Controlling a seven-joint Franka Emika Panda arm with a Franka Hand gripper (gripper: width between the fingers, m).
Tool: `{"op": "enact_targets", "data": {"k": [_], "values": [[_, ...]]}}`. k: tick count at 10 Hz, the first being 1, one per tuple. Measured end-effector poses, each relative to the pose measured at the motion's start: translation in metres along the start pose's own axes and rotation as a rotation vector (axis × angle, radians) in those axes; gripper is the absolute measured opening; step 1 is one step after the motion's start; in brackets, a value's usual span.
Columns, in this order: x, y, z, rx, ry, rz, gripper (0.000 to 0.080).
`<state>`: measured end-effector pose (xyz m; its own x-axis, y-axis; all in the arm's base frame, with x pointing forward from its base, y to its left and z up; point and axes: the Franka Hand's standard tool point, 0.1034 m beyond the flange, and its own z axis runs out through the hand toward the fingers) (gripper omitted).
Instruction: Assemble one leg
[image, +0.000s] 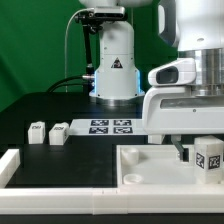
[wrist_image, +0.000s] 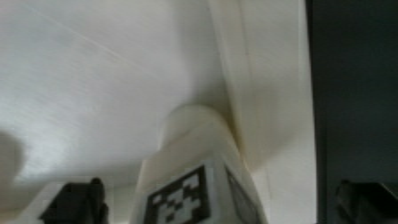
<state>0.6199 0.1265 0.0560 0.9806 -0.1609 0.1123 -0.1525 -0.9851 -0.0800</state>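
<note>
Robot hand (image: 192, 150) is open around a white leg (image: 207, 156) over a white panel (image: 150, 165) on the black worktop (image: 60, 115); two more legs (image: 48, 132) and marker board (image: 111, 127) lie behind, green wall beyond.

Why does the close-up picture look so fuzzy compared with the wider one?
In the wrist view the camera sits very near the leg, so its tag and the white panel look soft and blurred, with a dim shadow round the leg. The exterior view is sharper: the marker board reads clearly on the dark table, though the arm's white casing glares and the gripper is in shadow.
</note>
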Motion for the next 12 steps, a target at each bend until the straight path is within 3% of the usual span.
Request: {"op": "enact_targets", "data": {"k": [2,4,6,10,12], "values": [[0.0023,0.0039,-0.0008,-0.012,0.000,-0.261,0.0649],[0.0028,0.0048,-0.0009,-0.015,0.001,-0.300,0.0638],[0.0029,0.0050,-0.0009,-0.015,0.001,-0.300,0.0287],[0.0028,0.0059,-0.0007,-0.014,0.001,-0.254,0.0277],[0.0042,0.0076,-0.0021,0.005,0.004,0.072,0.0278]]}}
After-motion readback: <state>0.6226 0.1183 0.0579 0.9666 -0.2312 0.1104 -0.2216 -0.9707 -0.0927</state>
